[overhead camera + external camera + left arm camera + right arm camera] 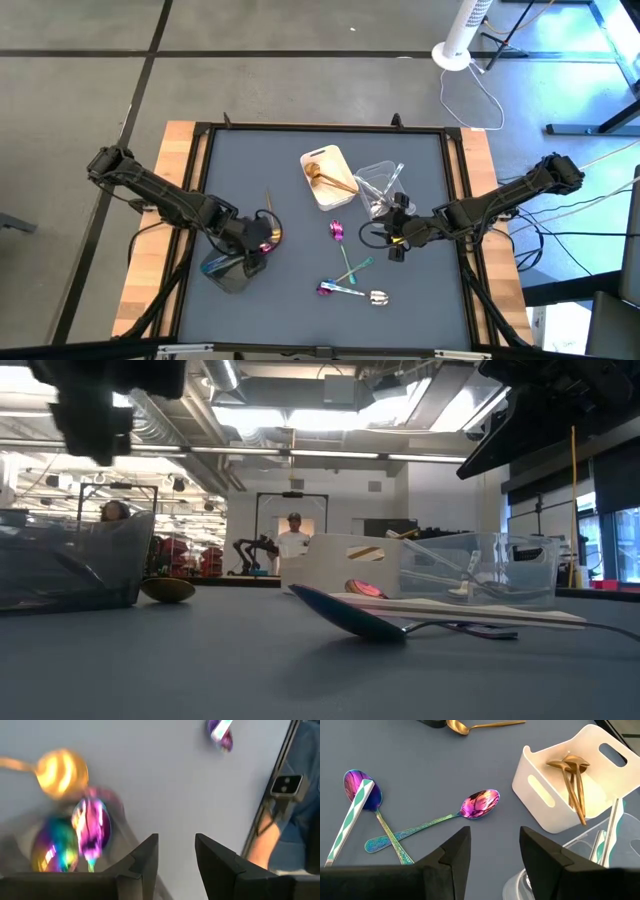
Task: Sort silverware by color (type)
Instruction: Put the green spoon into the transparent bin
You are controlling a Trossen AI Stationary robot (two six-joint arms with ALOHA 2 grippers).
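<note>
1. The silverware is partly sorted: gold spoons point(330, 178) lie in the white tray point(343, 193), pale pieces stand in the clear tray point(378, 182), and iridescent spoons point(90, 827) sit in the dark grey tray point(228, 272). One gold spoon point(271, 228) lies loose just beside that tray. More iridescent pieces point(345, 272) and one silver spoon point(379, 297) remain on the tabletop point(290, 310).
2. The left pincer point(176, 857) hangs over the dark grey tray, fingers narrowly apart and empty. If it drops lower, it might nudge the tray or the loose gold spoon.
3. The right pincer point(495, 852) hovers beside the clear tray, parted and empty. The crossed iridescent handles point(385, 837) could drag together if one is gripped.
4. These thin pieces lie flat, so a grip may slip.
</note>
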